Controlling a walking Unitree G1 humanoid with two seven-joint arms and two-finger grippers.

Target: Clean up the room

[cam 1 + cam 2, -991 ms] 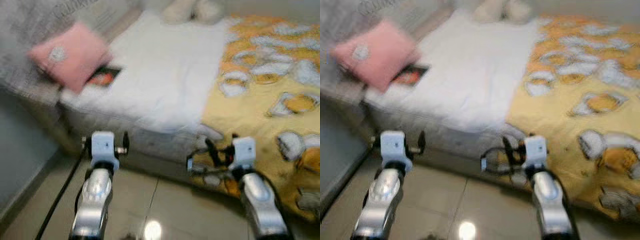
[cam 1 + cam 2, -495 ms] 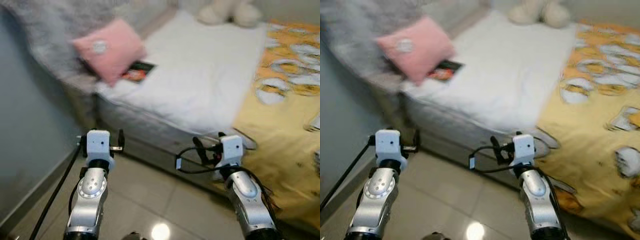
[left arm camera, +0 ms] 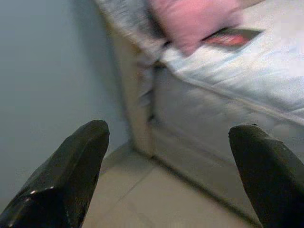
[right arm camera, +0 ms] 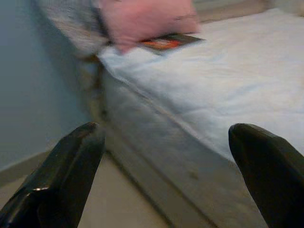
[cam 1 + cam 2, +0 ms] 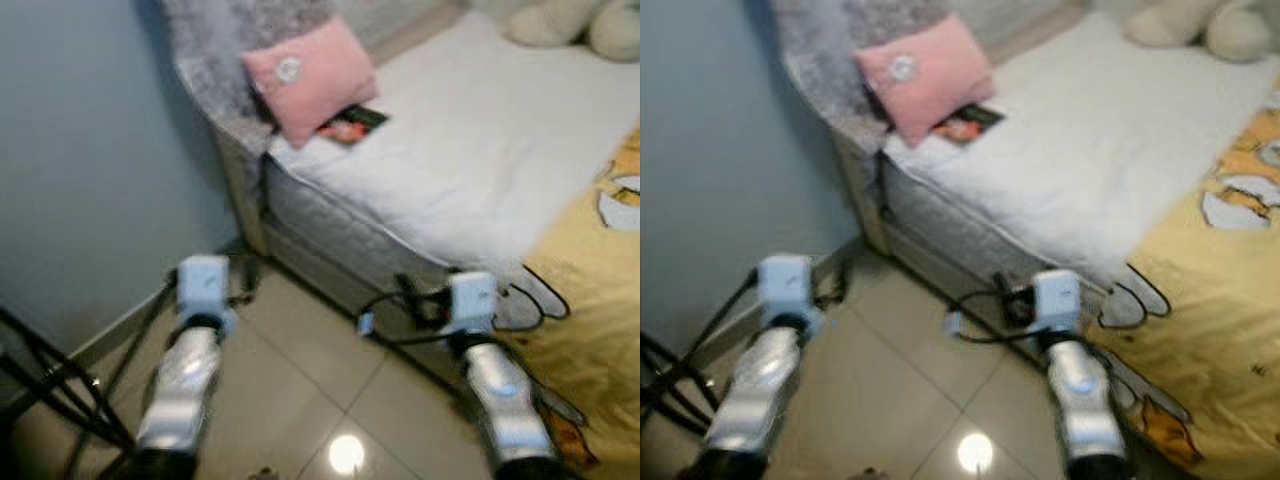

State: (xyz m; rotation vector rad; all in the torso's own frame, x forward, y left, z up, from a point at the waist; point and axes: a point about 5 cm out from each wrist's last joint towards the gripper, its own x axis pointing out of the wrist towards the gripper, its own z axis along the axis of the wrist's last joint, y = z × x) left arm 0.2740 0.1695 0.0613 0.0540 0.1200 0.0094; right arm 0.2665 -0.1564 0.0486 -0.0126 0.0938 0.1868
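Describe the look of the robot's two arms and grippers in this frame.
Both forearms are rounded, shiny silver shells ending in boxy white wrist blocks. The left gripper and right gripper each have two long, glossy black fingers with blunt rounded tips. A thin black cable loops out beside the right wrist, and a black cable trails along the left arm.

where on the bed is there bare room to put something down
The white sheet is bare between the pink pillow with the book tucked under it, the plush toy and the yellow blanket. The pillow corner is crowded.
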